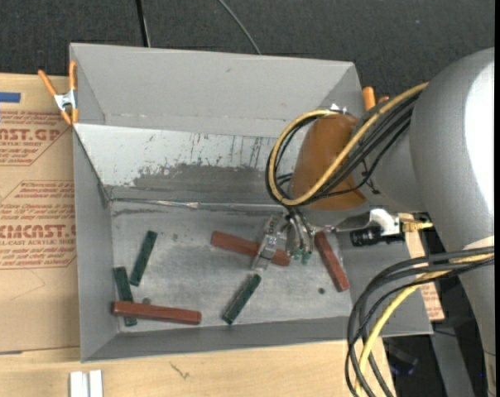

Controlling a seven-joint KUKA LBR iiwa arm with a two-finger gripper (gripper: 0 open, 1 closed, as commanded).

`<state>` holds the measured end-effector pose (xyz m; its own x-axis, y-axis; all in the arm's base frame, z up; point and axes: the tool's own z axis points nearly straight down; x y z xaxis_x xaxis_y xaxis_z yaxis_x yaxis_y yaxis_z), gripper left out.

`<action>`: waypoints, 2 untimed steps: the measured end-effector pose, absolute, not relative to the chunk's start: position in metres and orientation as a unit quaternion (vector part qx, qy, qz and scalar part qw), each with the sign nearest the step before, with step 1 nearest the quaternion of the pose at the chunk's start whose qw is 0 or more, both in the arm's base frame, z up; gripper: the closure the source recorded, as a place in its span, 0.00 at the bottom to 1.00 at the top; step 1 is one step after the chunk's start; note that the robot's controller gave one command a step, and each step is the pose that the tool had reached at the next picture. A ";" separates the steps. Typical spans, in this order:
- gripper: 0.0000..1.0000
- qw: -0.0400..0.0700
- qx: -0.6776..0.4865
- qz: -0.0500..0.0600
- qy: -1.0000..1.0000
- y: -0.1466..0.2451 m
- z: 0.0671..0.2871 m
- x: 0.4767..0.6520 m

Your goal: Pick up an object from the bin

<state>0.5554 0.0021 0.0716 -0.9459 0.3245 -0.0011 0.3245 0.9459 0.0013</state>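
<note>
sticks (156, 313) in bin (192, 139), end effector (285, 246) right

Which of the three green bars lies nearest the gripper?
The slanted green bar at the front middle, just below the gripper; the other two lie far left.
</note>
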 end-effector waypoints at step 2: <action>1.00 -0.003 0.165 0.000 0.986 0.002 0.101 0.553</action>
